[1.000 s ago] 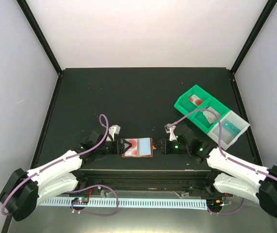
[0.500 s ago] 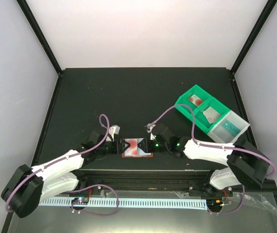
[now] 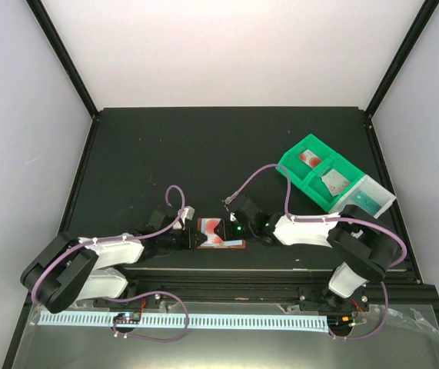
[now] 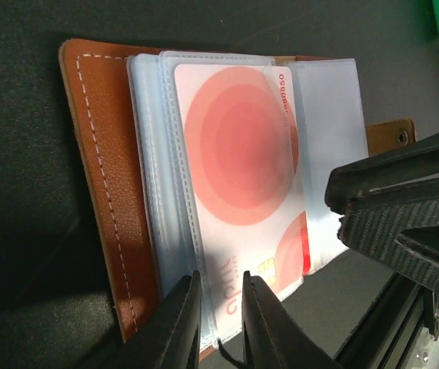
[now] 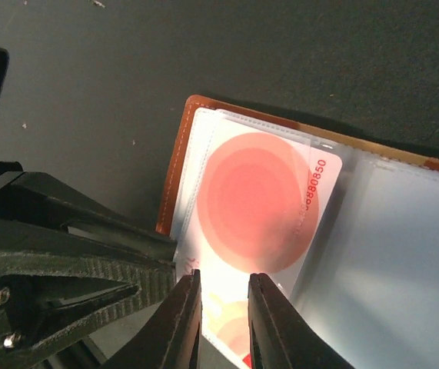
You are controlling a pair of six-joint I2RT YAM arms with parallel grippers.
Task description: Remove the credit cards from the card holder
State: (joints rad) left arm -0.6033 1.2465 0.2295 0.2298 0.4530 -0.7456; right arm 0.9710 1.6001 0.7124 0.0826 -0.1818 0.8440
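The brown leather card holder (image 3: 234, 244) lies open near the table's front edge, its clear sleeves facing up. In the left wrist view its leather cover (image 4: 100, 169) is at the left and a white credit card with a round red blot (image 4: 242, 154) sits in the top sleeve. My left gripper (image 4: 221, 275) stands narrowly open over the card's near end and the sleeve's seam, gripping nothing. My right gripper (image 5: 225, 274) is narrowly open over the same card (image 5: 261, 204) from the opposite side. Both grippers, left (image 3: 198, 237) and right (image 3: 229, 227), crowd over the holder. Other cards are in the green tray.
A green compartmented tray (image 3: 294, 164) with a clear end section (image 3: 380, 201) stands at the right rear and holds a few small items. The holder's snap tab (image 4: 392, 137) sticks out at the far side. The table's front edge is just below the holder.
My right gripper has moved left from beside the holder onto it. My left gripper has moved right over the holder's left part. Both jaws have narrowed.
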